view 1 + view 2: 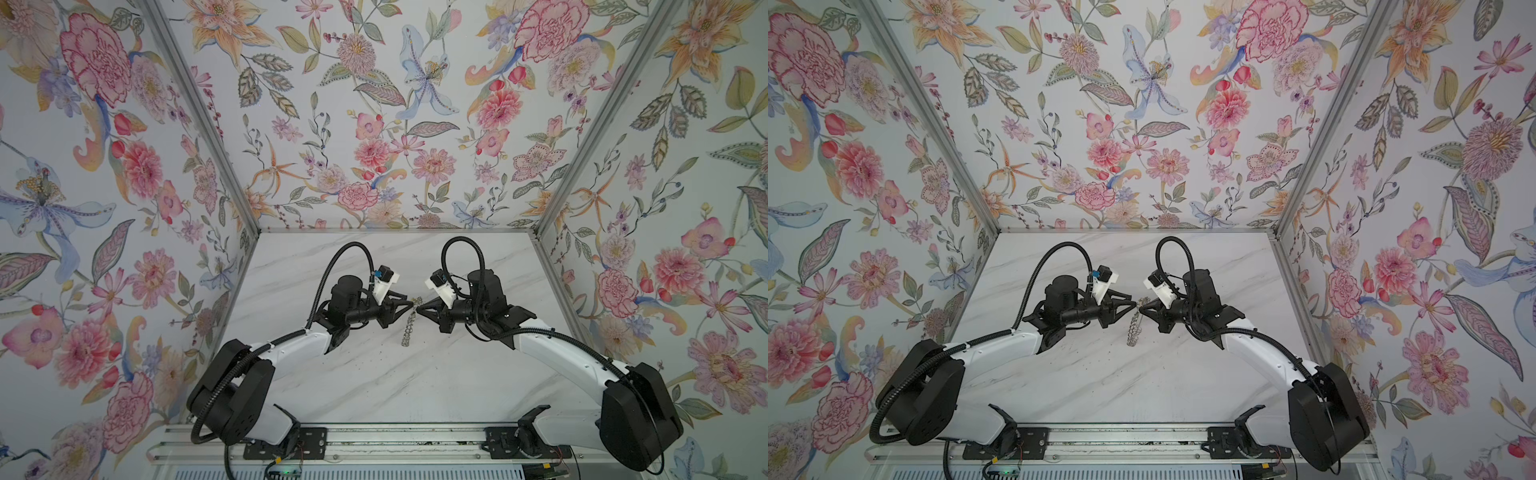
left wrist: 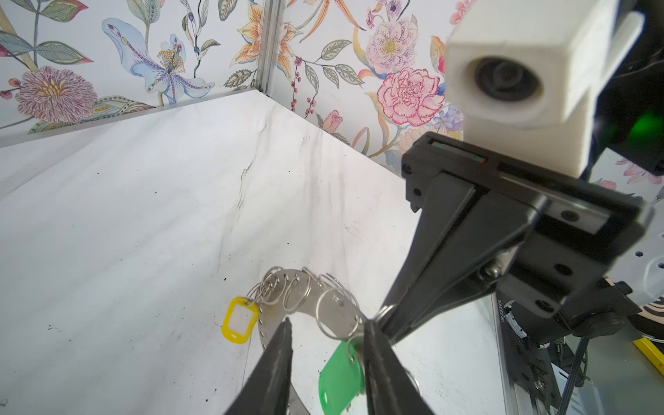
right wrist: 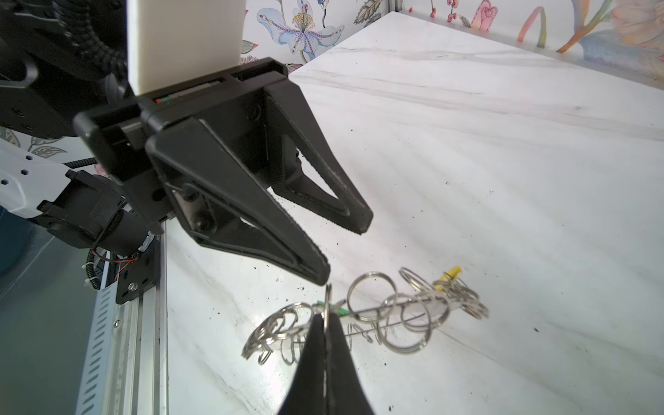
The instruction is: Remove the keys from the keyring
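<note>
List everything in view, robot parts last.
table: one, white marble, cell floor
walls: three, floral, around the table
rail: one, aluminium, front edge
keyring: one, grey disc fringed with silvery wire loops, mid-table
green key tag: one, bright green, on a rim loop
yellow key tag: one, yellow, on another rim loop
arms: two, white and black, from the rail
left gripper: black, open astride the green key tag
right gripper: black, shut on a keyring loop

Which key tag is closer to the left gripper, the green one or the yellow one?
The green tag: it sits right between the open fingers of the left gripper, while the yellow tag sits outside them, farther along the keyring.
</note>
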`<state>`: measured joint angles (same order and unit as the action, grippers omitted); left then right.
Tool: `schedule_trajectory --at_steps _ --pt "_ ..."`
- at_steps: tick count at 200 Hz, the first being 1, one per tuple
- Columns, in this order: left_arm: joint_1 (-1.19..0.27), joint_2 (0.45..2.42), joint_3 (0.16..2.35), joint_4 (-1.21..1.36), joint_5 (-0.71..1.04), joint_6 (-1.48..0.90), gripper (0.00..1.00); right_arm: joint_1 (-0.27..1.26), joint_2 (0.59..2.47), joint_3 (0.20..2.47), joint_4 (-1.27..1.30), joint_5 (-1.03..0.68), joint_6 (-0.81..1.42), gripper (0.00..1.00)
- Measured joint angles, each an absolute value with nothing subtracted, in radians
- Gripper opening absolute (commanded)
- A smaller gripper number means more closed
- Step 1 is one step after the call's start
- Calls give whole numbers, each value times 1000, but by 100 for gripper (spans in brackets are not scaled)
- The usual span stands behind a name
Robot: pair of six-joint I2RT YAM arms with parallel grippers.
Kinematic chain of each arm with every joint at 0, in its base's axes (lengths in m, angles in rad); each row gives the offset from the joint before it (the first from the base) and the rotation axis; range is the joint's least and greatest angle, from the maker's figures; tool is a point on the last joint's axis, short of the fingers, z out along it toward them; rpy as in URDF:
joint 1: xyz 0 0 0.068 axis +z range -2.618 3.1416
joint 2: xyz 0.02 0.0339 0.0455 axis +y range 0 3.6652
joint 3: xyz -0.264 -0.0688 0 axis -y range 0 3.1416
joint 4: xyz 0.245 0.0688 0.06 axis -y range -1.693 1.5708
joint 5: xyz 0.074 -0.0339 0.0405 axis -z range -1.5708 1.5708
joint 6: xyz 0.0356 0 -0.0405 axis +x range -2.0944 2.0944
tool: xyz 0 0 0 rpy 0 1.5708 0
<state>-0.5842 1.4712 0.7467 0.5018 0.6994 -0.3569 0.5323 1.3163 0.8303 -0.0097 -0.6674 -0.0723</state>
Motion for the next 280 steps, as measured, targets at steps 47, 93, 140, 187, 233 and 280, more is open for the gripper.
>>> schedule_trajectory --at_steps 47,93,140,187,233,280 --pt "-583 1472 711 502 706 -351 35 528 1324 845 -43 -717 -75 0" --pt "-583 1479 640 593 780 -385 35 521 1324 845 -41 -736 -74 0" --pt "-583 1480 578 683 808 -433 35 520 1324 846 -27 -753 -63 0" --pt "-583 1491 575 720 807 -435 35 520 1327 862 -25 -779 -55 0" --pt "-609 1544 604 746 809 -453 36 520 1349 874 -10 -800 -42 0" --pt "-616 1546 606 745 801 -445 14 520 1375 883 -6 -804 -36 0"
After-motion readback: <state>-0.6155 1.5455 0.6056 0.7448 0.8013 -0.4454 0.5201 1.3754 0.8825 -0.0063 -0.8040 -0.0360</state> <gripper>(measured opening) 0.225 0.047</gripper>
